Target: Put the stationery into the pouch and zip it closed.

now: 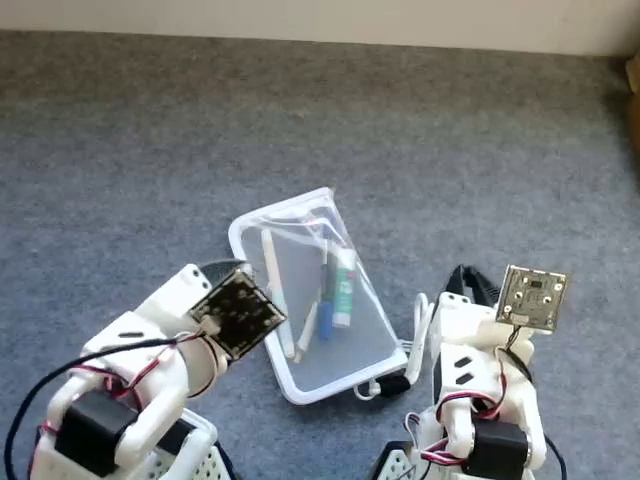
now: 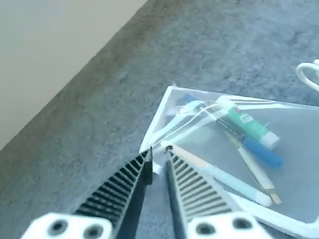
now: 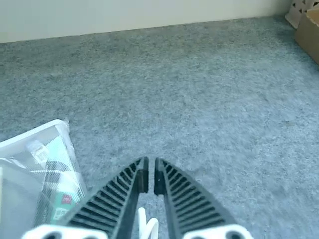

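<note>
- The clear pouch [image 1: 335,352] lies flat on the grey carpet [image 1: 150,150], between the two arms and a little ahead of them.
- Inside it I can see a green-and-white tube [image 1: 343,288], a blue pen [image 1: 326,322] beside it, and a long white pen [image 1: 270,285] toward the left arm's side. All of them lie roughly lengthwise.
- The left gripper [image 2: 158,152] is down at the pouch's edge on its own side. Its jaws are pinched to a narrow gap on the pouch's white rim near a corner.
- From that wrist, the tube [image 2: 246,124] and blue pen [image 2: 264,152] show through the plastic just past the jaw tips.
- The right gripper [image 3: 149,172] sits just beside the pouch's other long edge, pointing out over bare carpet. Its jaws are clenched to a thin slit.
- A white loop [image 3: 147,225] shows between those jaws near their base; I cannot tell whether it is gripped.
- A pale wall [image 1: 300,15] runs along the far edge of the carpet.
</note>
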Controlling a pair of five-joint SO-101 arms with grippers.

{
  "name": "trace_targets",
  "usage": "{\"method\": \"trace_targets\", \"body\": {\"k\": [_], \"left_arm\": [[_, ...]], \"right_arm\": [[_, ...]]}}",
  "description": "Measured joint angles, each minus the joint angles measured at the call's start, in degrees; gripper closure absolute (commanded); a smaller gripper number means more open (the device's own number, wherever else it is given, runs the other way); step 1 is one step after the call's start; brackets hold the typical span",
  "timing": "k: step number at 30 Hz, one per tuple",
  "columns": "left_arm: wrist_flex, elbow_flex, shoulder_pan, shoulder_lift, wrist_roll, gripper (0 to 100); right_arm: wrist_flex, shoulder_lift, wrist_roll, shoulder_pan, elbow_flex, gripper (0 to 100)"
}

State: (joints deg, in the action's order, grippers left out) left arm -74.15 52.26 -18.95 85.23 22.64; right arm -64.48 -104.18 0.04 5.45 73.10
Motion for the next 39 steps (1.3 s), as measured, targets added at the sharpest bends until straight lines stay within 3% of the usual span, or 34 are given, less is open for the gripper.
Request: {"method": "trace_targets", "body": {"k": [9, 21, 27, 32, 39], "left_arm": [[4.1, 15.8, 3.9, 18.8, 0.0, 99], [5.2, 31.4, 15.4, 18.6, 0.0, 99], [11.7, 42.9, 19.6, 18.4, 0.0, 99], [14.4, 43.7, 23.9, 18.3, -0.1, 99], [12.2, 43.8, 26.8, 18.2, -0.1, 99]], "right_arm": [[0.0, 0.0, 0.0, -4.4, 0.0, 98.9], [0.1, 0.3, 0.0, -4.7, 11.3, 98.9], [0.1, 0.0, 0.1, -4.7, 18.1, 99.2], [0.1, -0.1, 0.1, -4.6, 22.0, 99.2], [0.1, -0.1, 0.1, -4.6, 22.5, 99.2]]}}
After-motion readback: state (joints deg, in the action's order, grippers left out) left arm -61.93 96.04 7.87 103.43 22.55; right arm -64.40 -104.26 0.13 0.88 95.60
